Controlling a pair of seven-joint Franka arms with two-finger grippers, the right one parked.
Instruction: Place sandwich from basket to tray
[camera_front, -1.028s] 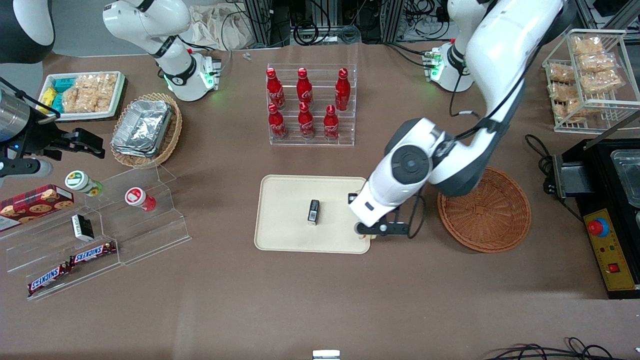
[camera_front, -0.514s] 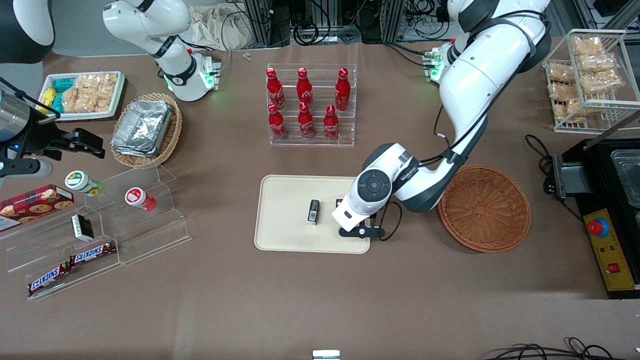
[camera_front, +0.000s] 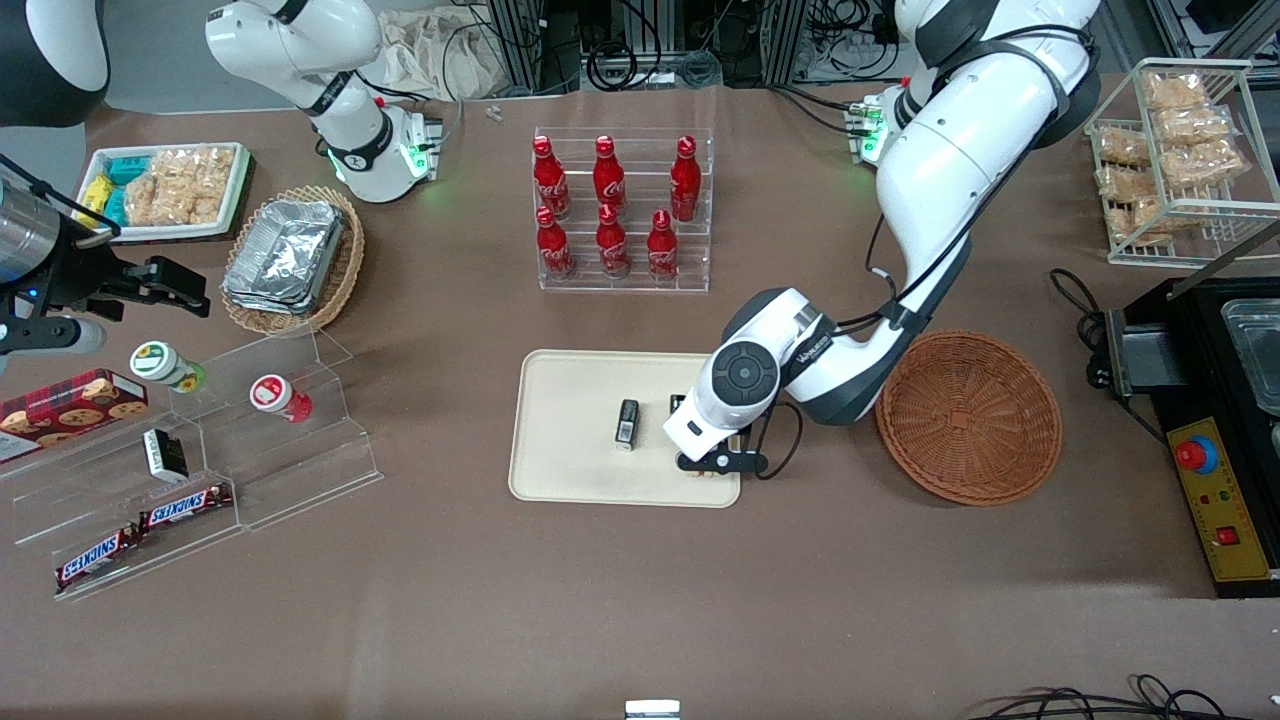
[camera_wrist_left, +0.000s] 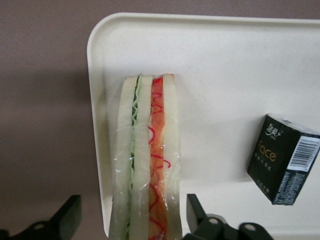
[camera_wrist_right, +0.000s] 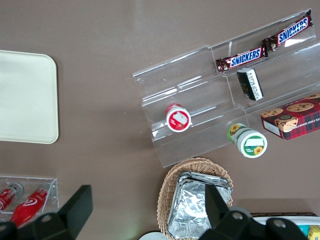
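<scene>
Front view. My gripper is low over the tray, at the tray's edge nearest the basket, mid-frame. My wrist hides what lies under it. A small black box stands on the tray near its middle, just beside the gripper. The basket sits on the table beside the tray, toward the working arm's end, and shows only its woven floor.

Upper middle of the frame: a clear acrylic rack holds six red bottles in two rows. Toward the parked arm's end, a tan wicker basket holds stacked foil containers, and a white tray holds snack packets. A wire rack at the working arm's end holds bagged snacks.

Left wrist view. The sandwich stands on edge on the tray, close along its rim near a rounded corner, green and pink-orange filling facing the camera. My fingers are spread wide on either side of it. One is well apart from the wrap and the other just beside it, so nothing is gripped. The black box is apart from the sandwich, on the same tray.

Right wrist view. A clear stepped shelf carries two Snickers bars, a red-lidded jar and a green-lidded jar. Two corners of the tray show.
</scene>
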